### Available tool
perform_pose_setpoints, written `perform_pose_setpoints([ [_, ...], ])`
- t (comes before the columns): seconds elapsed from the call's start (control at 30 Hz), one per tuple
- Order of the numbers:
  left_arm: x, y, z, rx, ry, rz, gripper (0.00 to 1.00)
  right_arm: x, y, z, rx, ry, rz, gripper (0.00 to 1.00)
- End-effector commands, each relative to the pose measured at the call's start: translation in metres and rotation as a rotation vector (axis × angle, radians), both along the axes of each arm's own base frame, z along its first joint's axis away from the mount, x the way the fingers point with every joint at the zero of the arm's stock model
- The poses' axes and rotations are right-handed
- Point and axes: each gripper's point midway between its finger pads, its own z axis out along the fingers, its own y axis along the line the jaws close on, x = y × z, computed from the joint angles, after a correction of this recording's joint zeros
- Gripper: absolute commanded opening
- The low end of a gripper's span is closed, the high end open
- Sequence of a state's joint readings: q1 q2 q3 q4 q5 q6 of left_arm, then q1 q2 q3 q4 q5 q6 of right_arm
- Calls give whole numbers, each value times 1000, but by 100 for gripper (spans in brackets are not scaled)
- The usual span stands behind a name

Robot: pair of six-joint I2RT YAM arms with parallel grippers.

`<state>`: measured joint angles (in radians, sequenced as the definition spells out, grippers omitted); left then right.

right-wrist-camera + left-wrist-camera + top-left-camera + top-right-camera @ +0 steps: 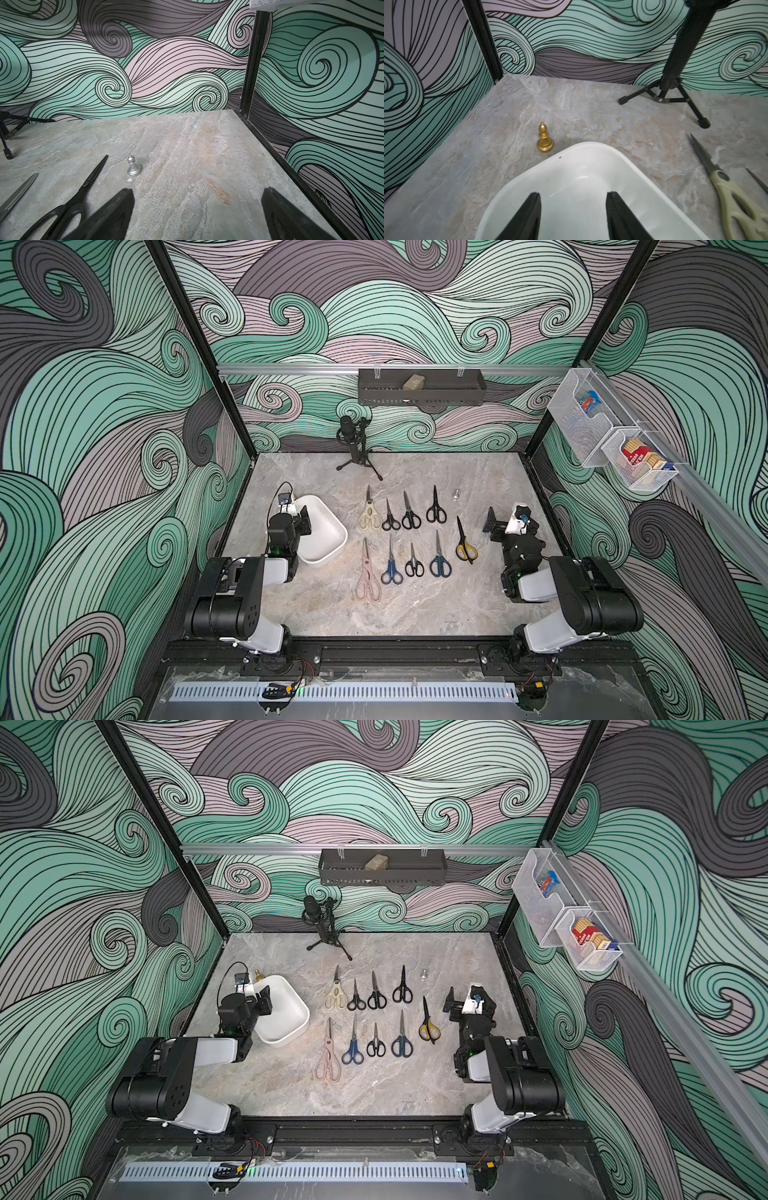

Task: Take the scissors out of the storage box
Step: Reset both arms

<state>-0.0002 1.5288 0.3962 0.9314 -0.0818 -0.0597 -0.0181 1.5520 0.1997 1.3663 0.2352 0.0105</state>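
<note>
The storage box [328, 539], a shallow white tub, sits at the table's left and shows only bare white floor [583, 187] inside. My left gripper [304, 517] hangs over its near left part, open, with nothing between the fingers [533, 207]. Several scissors lie outside the box in two rows on the marble: cream [369, 514], black [410, 514], pale pink [368, 580], blue [391, 570] and yellow-black [465, 547] among them. My right gripper [498, 522] stands wide open over bare table right of the yellow-black pair, holding nothing [197, 190].
A gold chess piece [544, 139] stands just behind the box. A small silver pawn [133, 167] stands near the back-right black scissors [83, 191]. A microphone tripod [357, 448] is at the back. A black wall tray [419, 389] and wire baskets [602, 435] hang on the walls.
</note>
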Motion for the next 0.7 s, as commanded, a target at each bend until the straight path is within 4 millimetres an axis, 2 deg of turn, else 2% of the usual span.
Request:
perform_pose_setpoints([
  [0.0, 0, -10, 14, -17, -86, -57, 63, -1, 0, 4, 6, -20, -1, 100],
  [0.03, -4, -12, 16, -9, -106, -68, 78, -1, -1, 4, 6, -20, -2, 100],
  [0.07, -10, -15, 18, 3, -139, -86, 98, -1, 0, 4, 6, -21, 0, 100],
  [0.17, -29, -13, 23, 6, -232, -71, 99, 0, 1, 4, -1, -19, 5, 100],
  [0.53, -29, -13, 21, 5, -220, -75, 99, 6, 7, 0, -4, 6, 43, 100],
  [0.67, -28, -13, 21, 5, -219, -75, 99, 2, 6, 4, -6, -14, 41, 100],
])
